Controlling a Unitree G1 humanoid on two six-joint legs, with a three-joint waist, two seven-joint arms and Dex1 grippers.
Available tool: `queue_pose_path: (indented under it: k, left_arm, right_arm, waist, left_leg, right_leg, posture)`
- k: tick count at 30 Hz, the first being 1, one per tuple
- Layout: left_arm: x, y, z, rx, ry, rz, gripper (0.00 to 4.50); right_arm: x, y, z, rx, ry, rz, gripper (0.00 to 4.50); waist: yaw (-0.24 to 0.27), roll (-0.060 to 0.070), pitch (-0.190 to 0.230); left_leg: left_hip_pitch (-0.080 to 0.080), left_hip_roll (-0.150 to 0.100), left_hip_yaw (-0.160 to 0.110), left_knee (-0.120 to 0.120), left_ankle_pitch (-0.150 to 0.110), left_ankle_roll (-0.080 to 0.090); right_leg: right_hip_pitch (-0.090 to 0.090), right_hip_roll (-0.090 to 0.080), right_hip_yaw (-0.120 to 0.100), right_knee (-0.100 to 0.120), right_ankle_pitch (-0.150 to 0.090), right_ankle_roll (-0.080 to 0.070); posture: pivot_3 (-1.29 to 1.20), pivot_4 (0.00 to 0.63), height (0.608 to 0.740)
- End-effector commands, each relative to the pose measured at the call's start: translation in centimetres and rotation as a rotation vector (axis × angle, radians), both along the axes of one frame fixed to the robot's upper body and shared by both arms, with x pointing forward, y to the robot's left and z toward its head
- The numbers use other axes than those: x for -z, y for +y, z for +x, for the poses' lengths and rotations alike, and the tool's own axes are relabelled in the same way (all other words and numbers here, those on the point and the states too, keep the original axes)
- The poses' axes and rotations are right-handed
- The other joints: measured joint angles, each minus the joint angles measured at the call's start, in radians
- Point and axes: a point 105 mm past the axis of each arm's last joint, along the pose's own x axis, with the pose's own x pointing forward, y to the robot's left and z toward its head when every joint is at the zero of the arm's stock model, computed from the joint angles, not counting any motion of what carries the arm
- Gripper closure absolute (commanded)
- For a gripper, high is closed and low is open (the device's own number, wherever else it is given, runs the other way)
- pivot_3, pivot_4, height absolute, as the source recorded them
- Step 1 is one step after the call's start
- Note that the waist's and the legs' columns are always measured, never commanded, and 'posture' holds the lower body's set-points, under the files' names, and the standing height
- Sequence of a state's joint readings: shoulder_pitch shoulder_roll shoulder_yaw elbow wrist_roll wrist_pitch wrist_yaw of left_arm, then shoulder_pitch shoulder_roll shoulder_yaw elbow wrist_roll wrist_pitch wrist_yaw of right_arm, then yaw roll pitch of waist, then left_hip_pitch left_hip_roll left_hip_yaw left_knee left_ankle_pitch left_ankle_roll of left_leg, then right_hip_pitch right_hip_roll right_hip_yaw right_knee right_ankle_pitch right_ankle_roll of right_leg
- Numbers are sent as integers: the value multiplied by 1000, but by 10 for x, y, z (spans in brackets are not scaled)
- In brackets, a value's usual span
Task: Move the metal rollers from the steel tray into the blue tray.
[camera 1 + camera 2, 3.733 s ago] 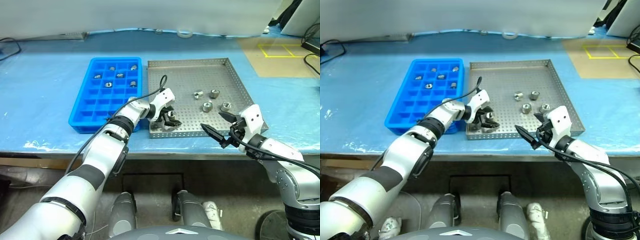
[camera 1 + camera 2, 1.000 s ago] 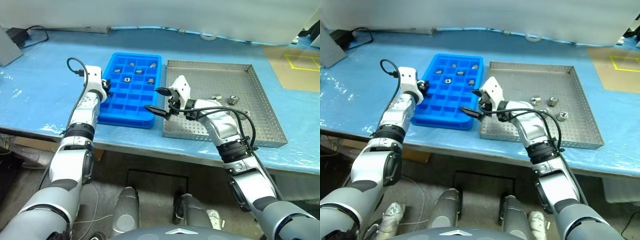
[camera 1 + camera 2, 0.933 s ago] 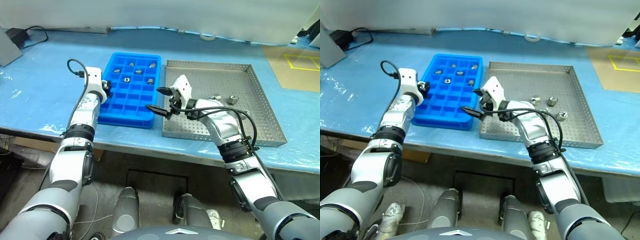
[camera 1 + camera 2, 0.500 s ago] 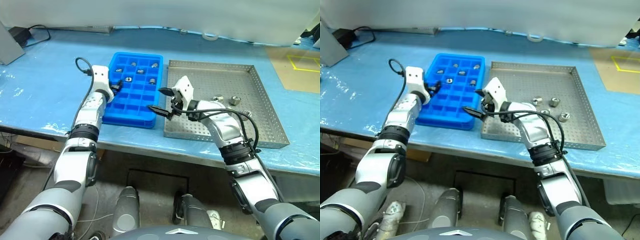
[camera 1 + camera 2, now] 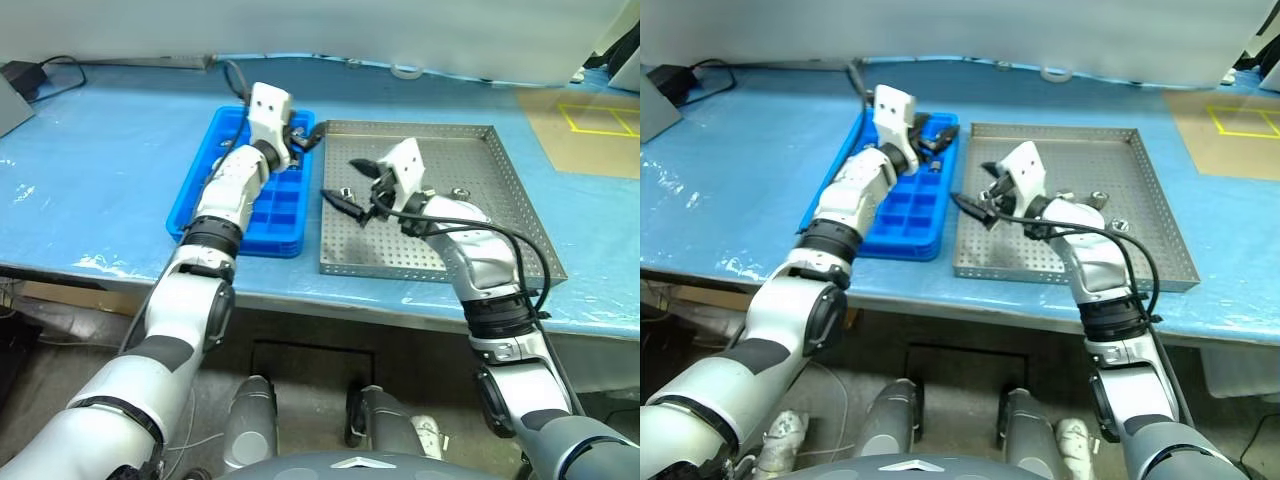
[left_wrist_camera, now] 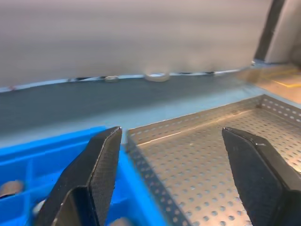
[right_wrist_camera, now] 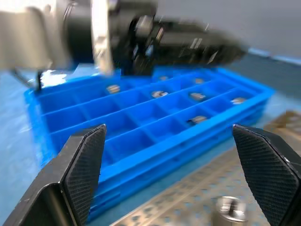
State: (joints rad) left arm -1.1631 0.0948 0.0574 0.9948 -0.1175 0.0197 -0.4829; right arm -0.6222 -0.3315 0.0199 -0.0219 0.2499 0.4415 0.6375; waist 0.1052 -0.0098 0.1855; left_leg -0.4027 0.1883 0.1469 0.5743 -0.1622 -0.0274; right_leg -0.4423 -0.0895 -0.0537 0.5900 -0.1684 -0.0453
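Bench (image 5: 90, 170), blue-covered. Blue tray (image 5: 205, 190), centre-left: several rollers (image 7: 159, 94) in its far compartments. Steel tray (image 5: 420, 262), centre: a few rollers (image 5: 1097, 200) at its right side. Left tool (image 5: 936, 138): jaws apart, empty, over the blue tray's far end. Right tool (image 5: 352, 184): spread wide (nothing held), above the steel tray's left part.

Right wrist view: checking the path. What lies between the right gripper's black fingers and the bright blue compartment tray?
One silver ring-like metal roller on the perforated steel tray, short of the blue tray.
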Motion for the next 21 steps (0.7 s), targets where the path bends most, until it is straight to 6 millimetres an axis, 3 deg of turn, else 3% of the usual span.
queue_pose_path:
  k: [1, 11, 21]
  left_arm:
    - [17, -16, 5, -27, 50, 171, 901]
    - [16, -53, 1, -35, 190, 224, 901]
    - [45, -43, -2, -43, 255, 416, 901]
  right_arm:
    - [-14, -18, -8, 66, -46, 33, 0]
    - [4, -30, -23, 151, -8, 16, 0]
    - [11, -37, -25, 187, 14, -6, 0]
  waist:
    - [-12, 0, 0]
    - [-68, 0, 0]
    - [-84, 0, 0]
  left_leg:
    - [0, 0, 0, 0, 0, 1]
    - [1, 0, 2, 0, -3, 5]
    - [0, 0, 2, 1, -2, 10]
  right_leg:
    - [0, 0, 0, -1, 0, 0]
    - [1, 1, 1, -3, 1, 1]
    - [2, 1, 1, -5, 1, 1]
  posture:
    - [-202, 150, 740]
    - [-296, 150, 740]
    - [-288, 150, 740]
